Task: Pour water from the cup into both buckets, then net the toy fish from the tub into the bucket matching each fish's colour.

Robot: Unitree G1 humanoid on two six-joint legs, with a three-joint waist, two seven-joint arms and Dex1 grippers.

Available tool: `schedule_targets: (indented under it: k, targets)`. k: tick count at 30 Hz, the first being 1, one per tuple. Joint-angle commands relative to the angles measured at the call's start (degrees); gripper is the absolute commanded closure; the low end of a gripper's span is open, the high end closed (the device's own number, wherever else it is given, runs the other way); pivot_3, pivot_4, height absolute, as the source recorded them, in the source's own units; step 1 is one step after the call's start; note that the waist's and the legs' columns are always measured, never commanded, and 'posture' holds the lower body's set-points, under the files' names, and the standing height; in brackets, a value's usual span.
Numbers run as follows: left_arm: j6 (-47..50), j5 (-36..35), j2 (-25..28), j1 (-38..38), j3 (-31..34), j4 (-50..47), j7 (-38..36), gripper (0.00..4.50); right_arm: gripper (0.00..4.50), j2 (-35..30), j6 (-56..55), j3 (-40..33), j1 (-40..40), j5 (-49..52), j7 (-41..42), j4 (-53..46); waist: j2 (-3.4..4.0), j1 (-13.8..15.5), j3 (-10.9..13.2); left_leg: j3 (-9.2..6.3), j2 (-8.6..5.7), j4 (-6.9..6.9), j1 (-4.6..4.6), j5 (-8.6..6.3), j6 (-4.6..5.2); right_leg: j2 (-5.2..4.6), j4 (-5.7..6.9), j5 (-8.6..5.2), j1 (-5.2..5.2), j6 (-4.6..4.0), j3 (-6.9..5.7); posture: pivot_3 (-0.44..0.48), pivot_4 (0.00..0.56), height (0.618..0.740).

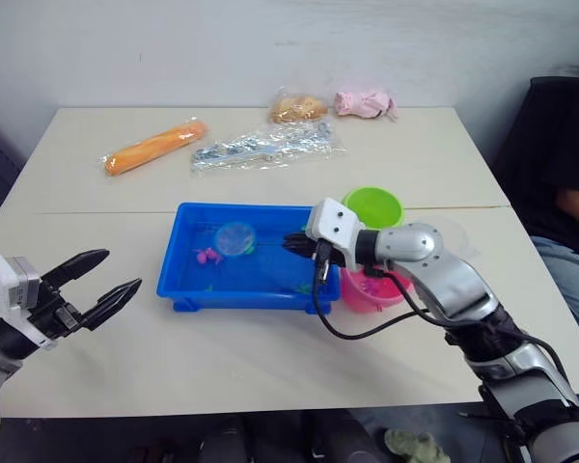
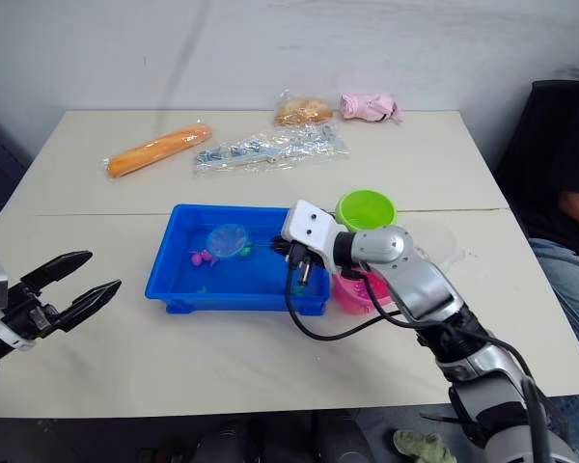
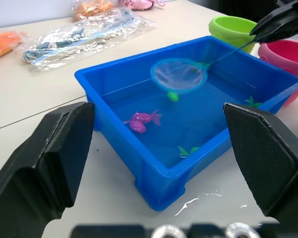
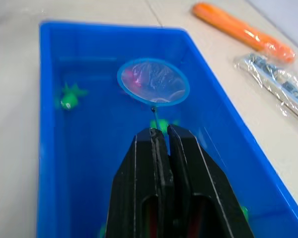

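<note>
Your right gripper (image 4: 161, 136) is clamped on the thin black handle of the net (image 4: 153, 82), whose blue hoop hangs over the far end of the blue tub (image 1: 188, 289), above the water. A pink fish (image 3: 141, 120) lies in the tub just beside the hoop, and you can see green fish (image 3: 189, 150) scattered along the tub's near side and right end. The lime green bucket (image 1: 372, 205) and the pink bucket (image 1: 371, 289) stand side by side just off the tub's right end, the pink one partly hidden behind your right arm. Your left gripper (image 1: 95, 284) hovers above the table (image 1: 434, 154) left of the tub, fingers spread, holding nothing.
</note>
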Motion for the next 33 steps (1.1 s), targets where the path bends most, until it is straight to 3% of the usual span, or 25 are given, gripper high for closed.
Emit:
schedule_targets:
  k: [1,33]
  targets:
    - [-0.2,-0.8,1.0,-0.3,0.4,-2.0,-0.7,0.06,4.5,0.9,-2.7,-0.8,-2.1,-2.1,1.6,0.7,0.0,0.0,0.0,0.0,0.0,0.05,-0.11,0.0,0.0,0.0,0.09,0.0,-0.11,0.0,0.0,0.0,0.15,0.74]
    - [0.0,-0.1,2.1,-1.3,-0.7,-0.8,-1.4,0.06,4.5,11.7,-7.2,3.1,-5.8,-16.8,3.2,12.7,0.0,-1.5,0.0,0.13,0.02,0.39,-0.27,0.05,-0.06,0.0,0.85,-0.02,-0.51,-0.04,0.07,0.0,0.15,0.74]
